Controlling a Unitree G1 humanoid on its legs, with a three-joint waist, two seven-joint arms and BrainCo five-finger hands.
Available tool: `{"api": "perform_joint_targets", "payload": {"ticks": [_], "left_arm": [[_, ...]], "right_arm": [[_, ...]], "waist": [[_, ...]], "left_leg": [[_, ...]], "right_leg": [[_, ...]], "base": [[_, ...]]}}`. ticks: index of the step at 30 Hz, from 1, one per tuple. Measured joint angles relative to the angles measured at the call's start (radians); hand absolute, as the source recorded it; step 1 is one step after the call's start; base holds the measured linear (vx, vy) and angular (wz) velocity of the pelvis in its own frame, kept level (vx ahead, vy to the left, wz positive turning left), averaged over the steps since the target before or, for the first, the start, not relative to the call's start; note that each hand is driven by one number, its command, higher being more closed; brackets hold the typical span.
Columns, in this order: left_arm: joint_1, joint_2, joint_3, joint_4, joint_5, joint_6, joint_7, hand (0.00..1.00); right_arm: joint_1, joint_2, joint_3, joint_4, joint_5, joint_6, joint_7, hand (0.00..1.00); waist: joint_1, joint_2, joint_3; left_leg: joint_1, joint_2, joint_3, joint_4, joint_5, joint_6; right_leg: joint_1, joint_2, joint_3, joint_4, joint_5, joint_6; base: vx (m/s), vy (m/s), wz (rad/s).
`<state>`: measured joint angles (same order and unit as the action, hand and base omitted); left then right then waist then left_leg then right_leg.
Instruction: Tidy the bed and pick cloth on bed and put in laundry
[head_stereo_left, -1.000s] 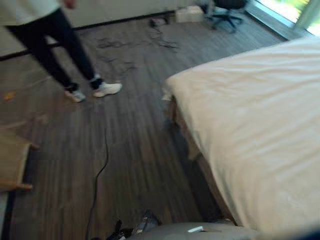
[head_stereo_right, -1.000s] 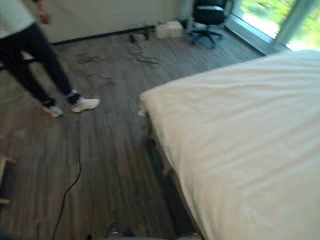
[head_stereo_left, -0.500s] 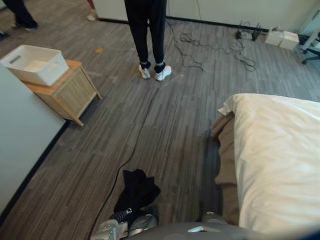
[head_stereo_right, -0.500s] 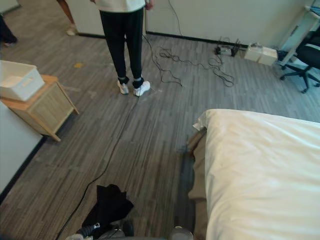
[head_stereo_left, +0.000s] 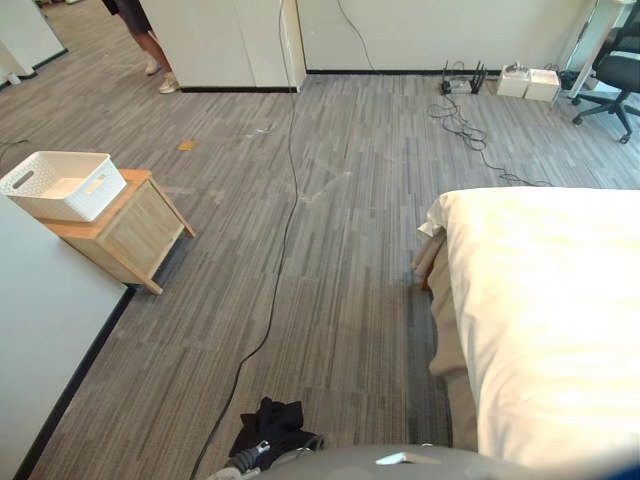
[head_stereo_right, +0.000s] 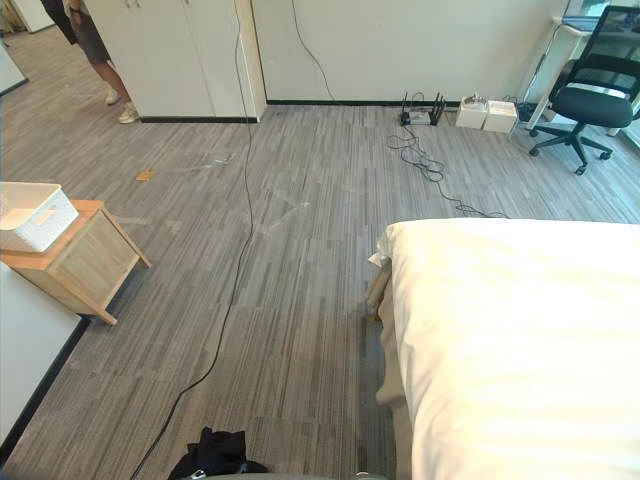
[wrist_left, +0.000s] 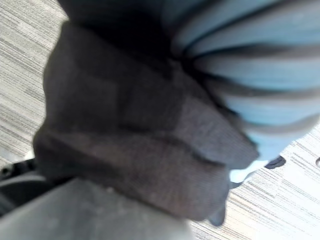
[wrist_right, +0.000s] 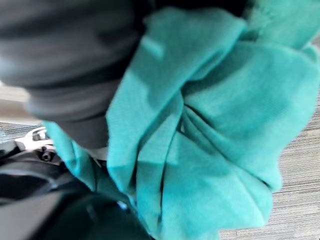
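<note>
Two cloths were off the cream bed (head_stereo_left: 545, 300): dark grey cloth (wrist_left: 135, 135) covered the left hand (wrist_left: 250, 75), teal cloth (wrist_right: 210, 115) the right hand (wrist_right: 65, 60), fingers hidden, grips untellable. The view had swung; the white slotted plastic basket (head_stereo_left: 60, 185) now sat at frame left, so delivery seemed next.

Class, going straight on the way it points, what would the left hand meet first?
The dark cloth hanging over the left hand; beyond that probably the floor, though depth is unclear.

colours coming through now
teal cloth (wrist_right: 210, 125), charcoal cloth (wrist_left: 135, 130), cream bed (head_stereo_left: 560, 300), white basket (head_stereo_left: 60, 185), pale wood cabinet (head_stereo_left: 135, 230), grey streaked floor (head_stereo_left: 330, 250).
</note>
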<state>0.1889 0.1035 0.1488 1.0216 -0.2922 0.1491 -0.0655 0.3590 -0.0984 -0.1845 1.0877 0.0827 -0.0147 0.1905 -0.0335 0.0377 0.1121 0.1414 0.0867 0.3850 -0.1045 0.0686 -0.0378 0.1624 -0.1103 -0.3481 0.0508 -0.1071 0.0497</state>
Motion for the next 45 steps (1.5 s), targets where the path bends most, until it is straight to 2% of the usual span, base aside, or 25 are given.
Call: {"api": "perform_joint_targets", "payload": {"ticks": [3, 6, 7, 12, 16, 20, 22, 24, 25, 27, 28, 29, 32, 36, 39, 40, 42, 43, 44, 45], "left_arm": [[0.0, -0.009, 0.034, -0.002, 0.009, -0.001, -0.033, 1.0], [0.003, -0.018, 0.058, -0.02, 0.011, -0.004, -0.091, 1.0], [0.009, -0.015, 0.059, -0.022, 0.01, -0.013, -0.131, 1.0], [0.032, -0.006, 0.053, -0.026, 0.007, -0.064, -0.23, 1.0], [0.039, 0.004, 0.001, -0.022, -0.023, -0.124, -0.24, 1.0], [0.047, 0.001, -0.016, -0.021, -0.081, -0.173, -0.241, 1.0], [0.045, 0.0, -0.027, -0.022, -0.081, -0.21, -0.24, 1.0], [0.034, -0.008, -0.037, -0.028, -0.079, -0.249, -0.24, 1.0], [0.033, -0.013, -0.044, -0.028, -0.073, -0.26, -0.238, 1.0], [0.031, -0.023, -0.08, -0.043, -0.041, -0.293, -0.236, 1.0], [0.041, -0.031, -0.094, -0.056, -0.032, -0.312, -0.238, 1.0], [0.049, -0.036, -0.101, -0.058, -0.041, -0.32, -0.242, 1.0], [0.063, -0.041, -0.11, -0.058, -0.093, -0.345, -0.255, 1.0], [0.062, -0.036, -0.172, -0.055, -0.108, -0.431, -0.3, 1.0], [0.043, -0.028, -0.226, -0.055, -0.065, -0.468, -0.278, 1.0], [0.037, -0.023, -0.237, -0.055, -0.057, -0.467, -0.271, 1.0], [0.013, -0.008, -0.28, -0.055, -0.036, -0.46, -0.239, 1.0], [0.003, -0.005, -0.294, -0.056, -0.036, -0.457, -0.229, 1.0], [-0.005, -0.006, -0.306, -0.058, -0.033, -0.457, -0.21, 1.0], [-0.022, -0.015, -0.309, -0.062, -0.033, -0.456, -0.198, 1.0]], "right_arm": [[0.0, 0.001, 0.001, 0.0, 0.049, 0.027, -0.019, 1.0], [-0.003, 0.002, 0.003, 0.015, 0.129, 0.071, -0.065, 1.0], [-0.015, 0.002, 0.004, 0.051, 0.171, 0.084, -0.101, 1.0], [-0.086, -0.015, 0.001, 0.167, 0.191, 0.095, -0.21, 1.0], [-0.103, -0.037, 0.001, 0.203, 0.199, 0.084, -0.219, 1.0], [-0.132, -0.05, 0.018, 0.267, 0.211, 0.043, -0.219, 1.0], [-0.15, -0.065, 0.045, 0.303, 0.225, 0.009, -0.218, 1.0], [-0.164, -0.074, 0.052, 0.322, 0.231, -0.022, -0.218, 1.0], [-0.164, -0.08, 0.052, 0.322, 0.24, -0.034, -0.218, 1.0], [-0.167, -0.092, 0.048, 0.318, 0.268, -0.073, -0.221, 1.0], [-0.167, -0.101, 0.048, 0.3, 0.27, -0.092, -0.226, 1.0], [-0.168, -0.103, 0.045, 0.283, 0.28, -0.108, -0.228, 1.0], [-0.2, -0.097, 0.046, 0.252, 0.331, -0.17, -0.226, 1.0], [-0.311, -0.065, 0.055, 0.158, 0.386, -0.251, -0.199, 1.0], [-0.387, -0.023, 0.083, 0.112, 0.404, -0.27, -0.195, 1.0], [-0.398, -0.012, 0.084, 0.104, 0.404, -0.27, -0.196, 1.0], [-0.41, 0.025, 0.097, 0.063, 0.404, -0.272, -0.196, 1.0], [-0.41, 0.041, 0.1, 0.046, 0.404, -0.273, -0.195, 1.0], [-0.388, 0.055, 0.114, 0.033, 0.404, -0.279, -0.193, 1.0], [-0.371, 0.057, 0.118, 0.026, 0.402, -0.281, -0.189, 1.0]], "waist": [[0.005, 0.0, 0.0], [0.034, 0.0, -0.003], [0.045, 0.0, -0.01], [0.056, 0.011, -0.033], [0.067, 0.029, -0.045], [0.084, 0.032, -0.044], [0.09, 0.03, -0.037], [0.101, 0.046, -0.026], [0.102, 0.047, -0.021], [0.103, 0.079, -0.023], [0.103, 0.096, -0.018], [0.106, 0.097, -0.019], [0.107, 0.093, -0.017], [0.14, 0.09, -0.019], [0.163, 0.084, -0.022], [0.165, 0.082, -0.023], [0.162, 0.075, -0.027], [0.162, 0.063, -0.033], [0.159, 0.039, -0.04], [0.153, 0.022, -0.03]], "left_leg": [[-0.003, -0.003, -0.02, 0.0, 0.001, 0.001], [-0.003, -0.012, -0.06, 0.0, 0.003, 0.005], [-0.003, -0.019, -0.093, 0.0, 0.006, 0.008], [-0.003, -0.029, -0.13, 0.0, 0.01, 0.012], [-0.003, -0.037, -0.143, 0.0, 0.013, 0.014], [-0.02, -0.034, -0.151, 0.045, 0.007, 0.016], [-0.078, -0.033, -0.171, 0.172, -0.022, 0.017], [-0.141, -0.031, -0.21, 0.308, -0.035, 0.018], [-0.142, -0.031, -0.217, 0.312, -0.037, 0.019], [-0.117, -0.027, -0.235, 0.265, -0.039, 0.019], [-0.079, -0.024, -0.239, 0.195, -0.041, 0.02], [-0.052, -0.031, -0.245, 0.136, -0.022, 0.021], [-0.038, -0.037, -0.254, 0.075, -0.01, 0.02], [-0.049, -0.034, -0.255, 0.109, -0.022, 0.021], [-0.038, -0.036, -0.251, 0.109, -0.021, 0.022], [-0.039, -0.038, -0.249, 0.111, -0.022, 0.023], [-0.068, -0.04, -0.238, 0.149, -0.058, 0.034], [-0.092, -0.043, -0.232, 0.178, -0.084, 0.035], [-0.11, -0.054, -0.233, 0.196, -0.114, 0.041], [-0.111, -0.055, -0.225, 0.208, -0.136, 0.045]], "right_leg": [[0.012, -0.004, -0.027, -0.003, -0.001, 0.001], [0.045, -0.006, -0.07, -0.023, -0.001, 0.004], [0.07, -0.007, -0.1, -0.042, 0.0, 0.007], [0.104, -0.005, -0.132, -0.07, 0.005, 0.014], [0.11, 0.003, -0.136, -0.076, 0.008, 0.016], [0.116, 0.001, -0.139, -0.083, 0.015, 0.015], [0.127, -0.005, -0.143, -0.099, 0.026, 0.011], [0.14, -0.012, -0.149, -0.106, 0.031, 0.018], [0.142, -0.011, -0.152, -0.108, 0.03, 0.019], [0.149, -0.004, -0.161, -0.109, 0.031, 0.021], [0.161, 0.009, -0.163, -0.12, 0.031, 0.021], [0.169, 0.014, -0.162, -0.136, 0.038, 0.025], [0.174, 0.02, -0.159, -0.155, 0.048, 0.027], [0.178, 0.018, -0.152, -0.155, 0.049, 0.028], [0.177, 0.018, -0.142, -0.149, 0.05, 0.032], [0.175, 0.017, -0.14, -0.146, 0.046, 0.032], [0.116, -0.007, -0.123, -0.049, -0.011, 0.037], [0.071, -0.03, -0.11, 0.02, -0.051, 0.052], [0.02, -0.059, -0.091, 0.115, -0.095, 0.09], [-0.077, -0.104, -0.029, 0.328, -0.11, 0.088]], "base": [[0.01, -0.004, 0.21], [0.03, -0.023, 0.45], [0.02, -0.032, 0.55], [0.01, -0.017, 0.29], [-0.03, -0.005, 0.06], [-0.03, 0.008, 0.03], [-0.04, 0.004, 0.04], [-0.08, 0.0, 0.06], [-0.13, 0.018, 0.16], [-0.1, 0.015, 0.18], [-0.12, -0.001, 0.12], [-0.16, -0.006, 0.12], [-0.09, 0.008, 0.14], [-0.01, 0.016, 0.01], [0.08, 0.006, -0.03], [0.11, 0.018, -0.12], [0.11, 0.054, -0.14], [0.17, 0.089, -0.22], [0.24, 0.069, -0.34], [0.24, 0.08, -0.25]]}}
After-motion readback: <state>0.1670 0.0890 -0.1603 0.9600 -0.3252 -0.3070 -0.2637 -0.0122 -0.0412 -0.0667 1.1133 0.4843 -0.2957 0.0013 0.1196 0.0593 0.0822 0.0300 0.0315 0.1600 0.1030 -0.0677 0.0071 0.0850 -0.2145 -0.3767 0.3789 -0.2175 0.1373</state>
